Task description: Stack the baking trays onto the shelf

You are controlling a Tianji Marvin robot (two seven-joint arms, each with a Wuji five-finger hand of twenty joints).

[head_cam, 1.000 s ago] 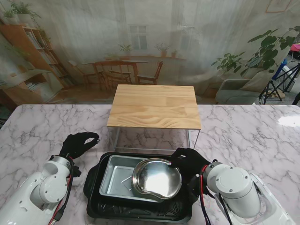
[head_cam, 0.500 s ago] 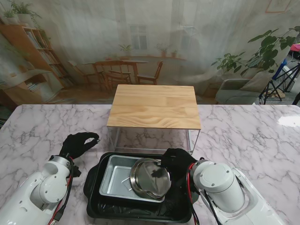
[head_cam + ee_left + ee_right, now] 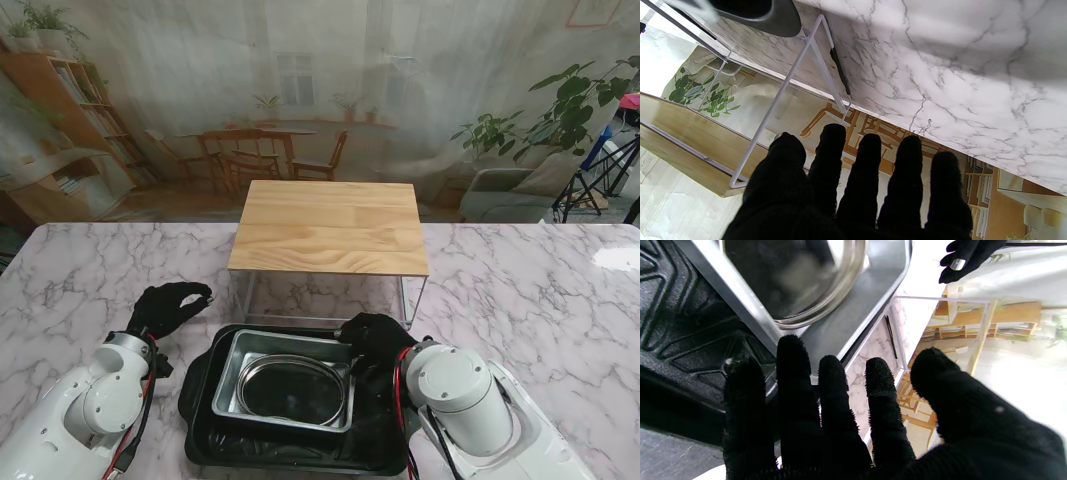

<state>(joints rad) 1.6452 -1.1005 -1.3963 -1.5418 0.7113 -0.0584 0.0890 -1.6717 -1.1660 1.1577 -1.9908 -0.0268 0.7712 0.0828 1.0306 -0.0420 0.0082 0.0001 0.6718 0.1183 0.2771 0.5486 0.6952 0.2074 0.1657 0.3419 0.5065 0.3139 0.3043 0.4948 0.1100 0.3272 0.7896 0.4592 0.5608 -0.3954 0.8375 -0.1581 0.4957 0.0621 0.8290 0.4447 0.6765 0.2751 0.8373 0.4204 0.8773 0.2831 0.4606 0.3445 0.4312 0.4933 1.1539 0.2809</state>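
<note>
A black baking tray (image 3: 200, 400) lies on the marble table nearest to me. A silver rectangular tray (image 3: 240, 350) sits nested in it, and a round steel pan (image 3: 295, 388) lies flat inside that. My right hand (image 3: 375, 340) hovers at the silver tray's far right corner, fingers spread and holding nothing. The right wrist view shows my right hand (image 3: 840, 426) over the silver tray's rim (image 3: 740, 306), beside the round pan (image 3: 790, 276). My left hand (image 3: 168, 308) hangs left of the trays, loosely curled and holding nothing. The wooden shelf (image 3: 330, 228) stands just beyond the trays.
The shelf rests on thin white wire legs (image 3: 780, 96), with a low gap under its wooden top (image 3: 680, 133). Marble table (image 3: 520, 290) extends on both sides of the shelf. A corner of the black tray (image 3: 766, 16) shows in the left wrist view.
The round pan, held tilted on its edge by my right hand, now lies flat in the silver tray. My right hand has let go and shifted left. My left hand stayed still.
</note>
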